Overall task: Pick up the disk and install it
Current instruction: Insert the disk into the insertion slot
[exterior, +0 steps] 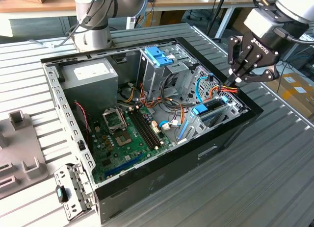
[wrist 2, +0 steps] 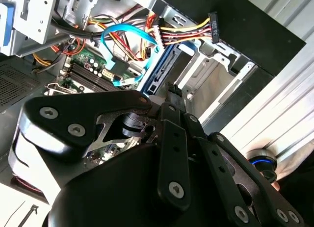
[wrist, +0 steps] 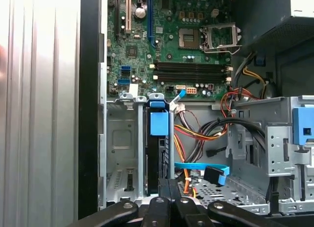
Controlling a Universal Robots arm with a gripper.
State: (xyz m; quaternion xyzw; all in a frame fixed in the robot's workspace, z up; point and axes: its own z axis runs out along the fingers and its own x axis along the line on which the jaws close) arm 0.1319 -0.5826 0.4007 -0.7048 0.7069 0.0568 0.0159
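Blue-railed disk (wrist: 159,153) stands on edge in a slot of the metal drive cage (wrist: 122,143). That's the corner of the open computer case (exterior: 162,178) on the exterior view's right. Its blue tab end faces the motherboard (wrist: 186,55), so the long axis runs from the board side out toward the case wall. Rails sit inside the cage, so I'd judge it seated or close to it.

Gripper (exterior: 231,81) hangs over the disk's wall-side end, tips pointing down, just beside the yellow-orange cables (exterior: 226,88). From the claw, the disk lies below and toward the board. Fingers are drawn together with nothing seen between them. Whether the tips touch the disk, can't tell.
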